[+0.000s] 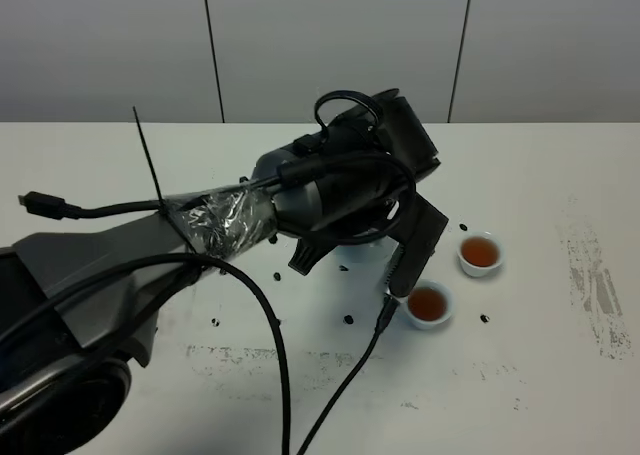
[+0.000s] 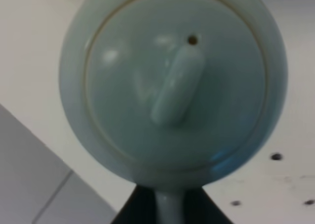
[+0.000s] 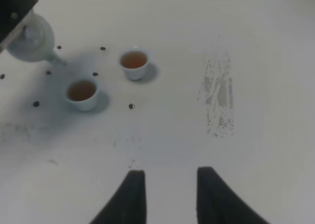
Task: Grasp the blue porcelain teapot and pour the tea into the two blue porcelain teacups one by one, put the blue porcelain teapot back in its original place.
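Well, the tabletop (image 1: 560,375) under me is white and matte, dotted with small dark specks (image 1: 348,319) around the cups and marked by a grey scuffed patch (image 1: 592,275) out on my right side. Behind it stands a wall (image 1: 340,45) of pale grey panels split by thin dark seams.

My left end effector (image 2: 167,207) is clamped on the teapot (image 2: 172,86) by its handle (image 2: 168,208), black fingers (image 2: 135,209) on either side; the lid (image 2: 174,83) with its long knob fills my left wrist view. The pot hangs near the middle of the tabletop, largely hidden beneath my arm from above, and it is lifted clear of the surface.

Both cups lie just to its right, one cup (image 1: 430,305) nearer me, the other cup (image 1: 480,253) farther back, each holding reddish-brown tea (image 1: 481,252).

My right end effector (image 3: 170,197) hovers over bare tabletop with its fingers apart, gripping nothing.
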Available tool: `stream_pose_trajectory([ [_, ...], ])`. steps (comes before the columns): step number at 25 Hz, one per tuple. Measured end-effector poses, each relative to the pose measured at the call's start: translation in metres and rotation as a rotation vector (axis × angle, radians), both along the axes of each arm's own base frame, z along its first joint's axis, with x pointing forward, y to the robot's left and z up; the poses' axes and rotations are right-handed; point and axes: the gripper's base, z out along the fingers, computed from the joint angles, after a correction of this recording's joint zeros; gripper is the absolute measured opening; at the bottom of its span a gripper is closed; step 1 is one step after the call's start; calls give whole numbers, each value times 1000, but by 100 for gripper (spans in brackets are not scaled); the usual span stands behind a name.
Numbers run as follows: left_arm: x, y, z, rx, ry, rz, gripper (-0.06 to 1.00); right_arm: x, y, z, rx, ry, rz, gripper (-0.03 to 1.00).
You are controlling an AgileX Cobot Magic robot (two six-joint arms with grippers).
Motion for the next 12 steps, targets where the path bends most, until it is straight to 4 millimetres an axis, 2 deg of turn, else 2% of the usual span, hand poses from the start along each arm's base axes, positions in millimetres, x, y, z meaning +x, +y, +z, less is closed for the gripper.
stream_pose_trajectory([
  [4,2,9,9,-161,76,143,8,0,0,0,0,0,0,24],
  [10,5,35,47,-419,129,375,8,0,0,0,0,0,0,24],
  [12,2,45,51,-473,141,428,8,0,0,0,0,0,0,24],
])
